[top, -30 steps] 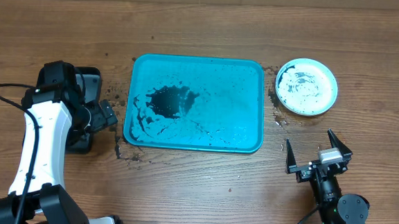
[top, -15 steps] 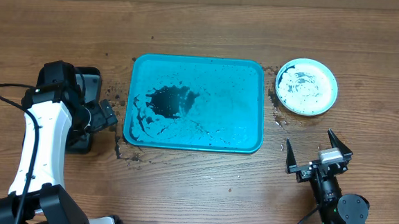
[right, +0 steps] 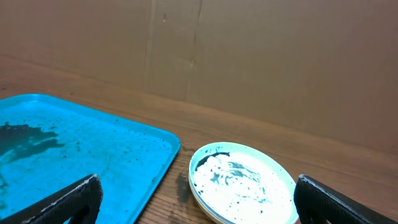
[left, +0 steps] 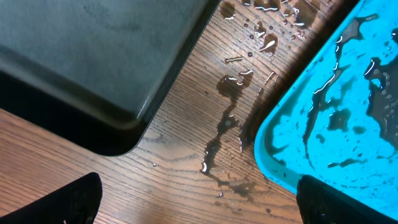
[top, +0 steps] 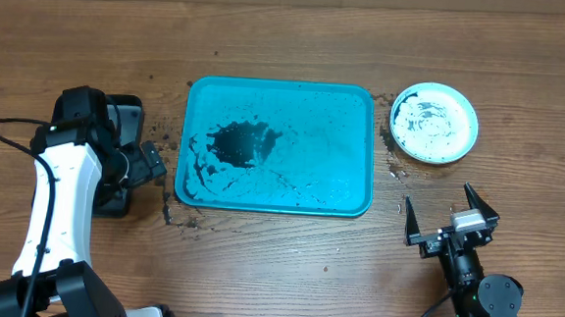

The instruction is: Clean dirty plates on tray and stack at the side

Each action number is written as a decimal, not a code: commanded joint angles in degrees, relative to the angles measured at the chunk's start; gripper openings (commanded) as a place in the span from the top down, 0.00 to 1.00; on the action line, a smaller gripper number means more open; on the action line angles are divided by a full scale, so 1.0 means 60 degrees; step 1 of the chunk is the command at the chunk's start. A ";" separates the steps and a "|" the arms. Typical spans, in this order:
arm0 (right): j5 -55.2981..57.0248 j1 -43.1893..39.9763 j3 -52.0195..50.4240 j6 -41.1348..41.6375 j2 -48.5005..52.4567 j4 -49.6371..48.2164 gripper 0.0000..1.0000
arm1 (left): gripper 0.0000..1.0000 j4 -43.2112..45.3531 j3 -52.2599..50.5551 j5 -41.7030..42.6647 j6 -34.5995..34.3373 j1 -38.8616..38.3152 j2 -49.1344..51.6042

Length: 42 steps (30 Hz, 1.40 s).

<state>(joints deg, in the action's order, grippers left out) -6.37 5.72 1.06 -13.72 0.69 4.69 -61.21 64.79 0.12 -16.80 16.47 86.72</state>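
The turquoise tray [top: 344, 113] lies mid-table with no plates on it, only black smears and a dark puddle [top: 239, 144]. It also shows in the left wrist view [left: 348, 112] and the right wrist view [right: 93, 143]. A light blue plate [top: 434, 122] with white and black smears sits on the wood right of the tray. In the right wrist view [right: 242, 183] another rim shows beneath it. The white and yellow-green plates are hidden. My left gripper [top: 150, 163] [left: 199, 205] is open and empty by the tray's left edge. My right gripper [top: 451, 213] [right: 199, 199] is open and empty, in front of the plate.
A black-rimmed grey tray [top: 128, 120] [left: 81, 56] sits at the left under my left arm. Dirty water is spilled on the wood [left: 230, 124] between it and the turquoise tray. A cardboard wall [right: 249, 56] stands behind the table.
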 commanded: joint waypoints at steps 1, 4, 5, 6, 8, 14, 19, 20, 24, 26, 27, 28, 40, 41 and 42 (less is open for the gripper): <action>0.0127 0.0029 -0.0095 0.0069 -0.0087 -0.0044 0.00 | 0.00 -0.0328 -0.0036 -0.0080 -0.0171 -0.0062 0.0062; 0.0127 0.0029 -0.0095 0.0069 -0.0087 -0.0044 0.00 | 0.00 -0.0597 -0.0044 0.0339 -0.0364 -0.0087 -0.0193; 0.0127 0.0029 -0.0095 0.0069 -0.0087 -0.0044 0.00 | 0.00 -0.0539 -0.0047 0.0488 -0.0474 -0.0117 -0.0379; 0.0127 0.0029 -0.0095 0.0069 -0.0087 -0.0044 0.00 | 0.00 -0.0412 -0.0066 0.0699 -0.0568 -0.0168 -0.0627; 0.0127 0.0029 -0.0095 0.0069 -0.0087 -0.0044 0.00 | 0.00 0.0164 -0.0204 0.0987 -0.0590 -0.0317 -0.1373; 0.0127 0.0029 -0.0095 0.0069 -0.0087 -0.0044 0.00 | 0.00 0.1851 -0.1257 0.0947 0.0503 -0.1180 -0.3850; 0.0127 0.0029 -0.0095 0.0069 -0.0087 -0.0044 0.00 | 0.00 0.2473 -0.2707 0.0984 0.1912 -0.1785 -0.5949; 0.0127 0.0029 -0.0095 0.0069 -0.0087 -0.0044 0.00 | 0.00 0.2470 -0.2991 0.0987 0.2076 -0.1854 -0.6284; 0.0127 0.0029 -0.0095 0.0069 -0.0087 -0.0044 0.00 | 0.00 0.2951 -0.4167 0.0991 0.2164 -0.2087 -0.7297; 0.0127 0.0029 -0.0095 0.0069 -0.0087 -0.0044 0.00 | 0.00 0.3829 -0.4925 0.0984 0.2248 -0.2233 -0.7850; 0.0127 0.0029 -0.0095 0.0069 -0.0087 -0.0044 0.00 | 0.00 0.4095 -0.5129 0.0984 0.2291 -0.2255 -0.8003; 0.0127 0.0029 -0.0095 0.0069 -0.0087 -0.0044 0.00 | 0.00 0.4517 -0.5442 0.0987 0.2350 -0.2284 -0.8244; 0.0127 0.0029 -0.0095 0.0069 -0.0087 -0.0044 0.00 | 0.00 0.8695 -0.8878 0.1231 0.2412 -0.2324 -1.1118; 0.0127 0.0029 -0.0095 0.0069 -0.0087 -0.0044 0.00 | 0.00 0.8888 -0.9060 0.1231 0.2415 -0.2320 -1.1322; 0.0127 0.0029 -0.0095 0.0069 -0.0087 -0.0044 0.00 | 0.00 0.9074 -0.9213 0.1206 0.2422 -0.2320 -1.1486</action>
<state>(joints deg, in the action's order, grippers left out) -6.00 5.72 1.06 -13.72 0.69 4.69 -8.54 11.68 6.68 -3.79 2.96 20.51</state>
